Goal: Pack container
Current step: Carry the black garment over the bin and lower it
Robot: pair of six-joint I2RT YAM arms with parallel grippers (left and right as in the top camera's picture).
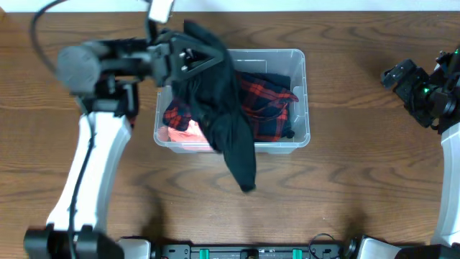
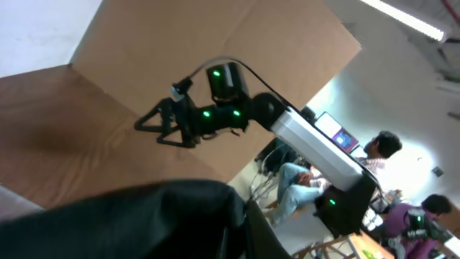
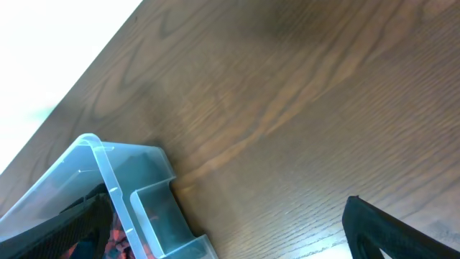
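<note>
container (image 1: 302,79) sits on the wood counter (image 1: 345,194) a bit left of the middle, near the far edge, long side running left to right. it's clear plastic, so the stuff inside shows through: a red and black plaid cloth (image 1: 266,97) takes up the right half, and something pink (image 1: 180,133) is bunched in the front left corner.

left tool (image 1: 205,57) hovers over the back left part of the bin, pinching a black cloth (image 1: 230,108). that cloth hangs from it across the middle of the container, reaches past the front wall and ends with its tip in the air above the counter. in the left wrist view the same black cloth (image 2: 144,223) fills the bottom of the shot and hides the fingers.

right tool (image 1: 402,75) is well apart from the bin, off by the right edge of the counter with nothing near it. its fingers are spread wide. the right wrist view catches one corner of the container (image 3: 115,180) at lower left, with one dark finger (image 3: 388,230) at lower right.
</note>
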